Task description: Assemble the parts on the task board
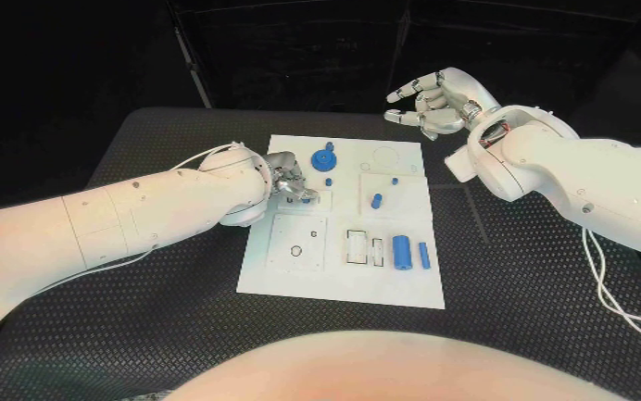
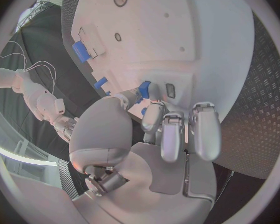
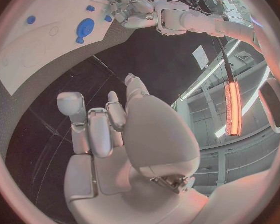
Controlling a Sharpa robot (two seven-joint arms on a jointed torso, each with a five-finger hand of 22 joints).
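The white rectangular task board is lying in the middle of the black textured bench, its long side running away from the robot. The silver left hand is reaching over the board's left edge, about halfway along it, with its fingers bent down toward the board surface. In the left wrist view a small blue block-shaped part is sitting right at the fingertips, between the thumb and the other fingers; whether the hand is actually pinching it or only touching it I cannot tell.

The silver right hand is hovering above the bench just beyond the board's far right corner, apart from the board, its fingers loosely curled and spread with nothing in them.

On the board, a blue round part with a short stem is lying near the far edge, left of centre. A small blue peg is resting near the middle. Toward the near right, a blue cylinder and a thin blue rod are lying side by side, just apart from each other.
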